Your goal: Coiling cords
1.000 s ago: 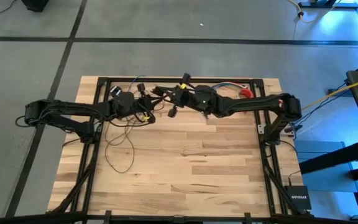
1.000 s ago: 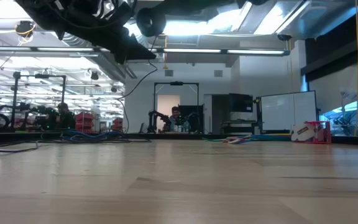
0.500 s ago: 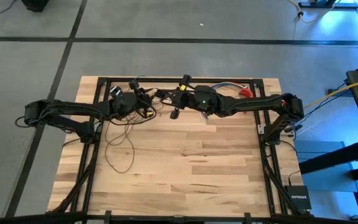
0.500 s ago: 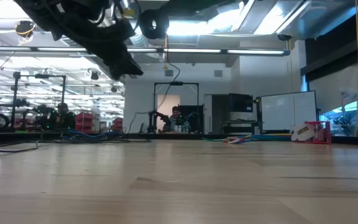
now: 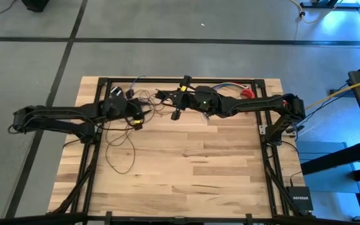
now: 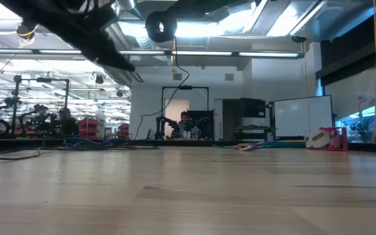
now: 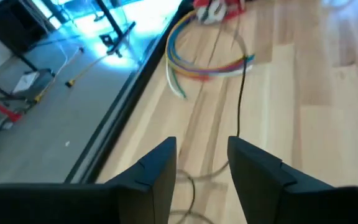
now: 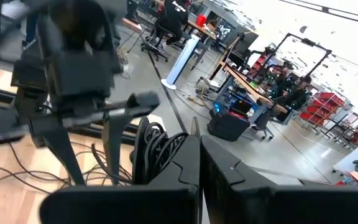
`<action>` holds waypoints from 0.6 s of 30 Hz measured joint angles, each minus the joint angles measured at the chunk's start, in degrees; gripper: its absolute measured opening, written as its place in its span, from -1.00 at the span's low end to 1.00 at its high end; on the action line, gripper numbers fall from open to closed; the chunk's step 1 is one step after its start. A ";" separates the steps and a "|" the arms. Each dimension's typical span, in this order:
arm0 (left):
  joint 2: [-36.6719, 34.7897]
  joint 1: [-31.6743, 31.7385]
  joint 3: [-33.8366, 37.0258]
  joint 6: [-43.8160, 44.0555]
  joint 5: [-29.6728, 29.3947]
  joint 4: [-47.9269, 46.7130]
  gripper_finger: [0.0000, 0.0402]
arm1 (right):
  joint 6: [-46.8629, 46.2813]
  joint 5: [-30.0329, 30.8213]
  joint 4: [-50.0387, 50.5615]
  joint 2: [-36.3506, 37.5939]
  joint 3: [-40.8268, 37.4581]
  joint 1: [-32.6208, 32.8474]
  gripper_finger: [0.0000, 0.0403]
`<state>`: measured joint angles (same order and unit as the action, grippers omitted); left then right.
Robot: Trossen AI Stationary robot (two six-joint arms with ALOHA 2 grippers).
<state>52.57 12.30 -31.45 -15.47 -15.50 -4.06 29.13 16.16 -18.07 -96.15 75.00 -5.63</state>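
Cords [image 5: 144,100] bundle pinched in closed right gripper [image 5: 161,95], left gripper [image 5: 137,119] open, empty, beside loops

1. You had two end effectors over the desk [image 5: 186,162]: the left end effector [image 5: 140,119] and the right end effector [image 5: 167,100].
2. You had one long dark cord [image 5: 119,147], looped.
3. You had one bundle of multicoloured wires [image 7: 194,62].
4. You had one red item [image 5: 249,94].
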 joint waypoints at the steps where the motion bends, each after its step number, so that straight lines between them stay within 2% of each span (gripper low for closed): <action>1: -0.51 0.02 1.32 0.76 -0.05 0.87 -0.31 | -0.12 -0.19 -0.19 -0.01 0.00 0.00 -0.97; 4: -0.84 0.02 6.58 4.51 3.14 7.62 -0.31 | -0.15 -0.22 -0.54 -0.01 0.00 0.00 -0.97; 7: 0.55 -0.03 11.46 7.15 7.87 19.26 -0.31 | -0.15 -0.18 -1.20 -0.01 -0.02 0.00 -0.97; 9: 2.10 -0.02 13.15 8.48 8.49 25.32 -0.31 | -0.12 0.22 -1.88 -0.01 -0.02 0.00 -0.97; 18: 14.73 -2.82 11.77 11.10 8.54 39.59 -0.31 | -0.20 0.26 -1.37 -0.01 -0.02 0.03 -0.97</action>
<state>67.29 9.48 -19.68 -4.37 -6.96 35.54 28.93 16.43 -19.45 -96.16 74.98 -5.60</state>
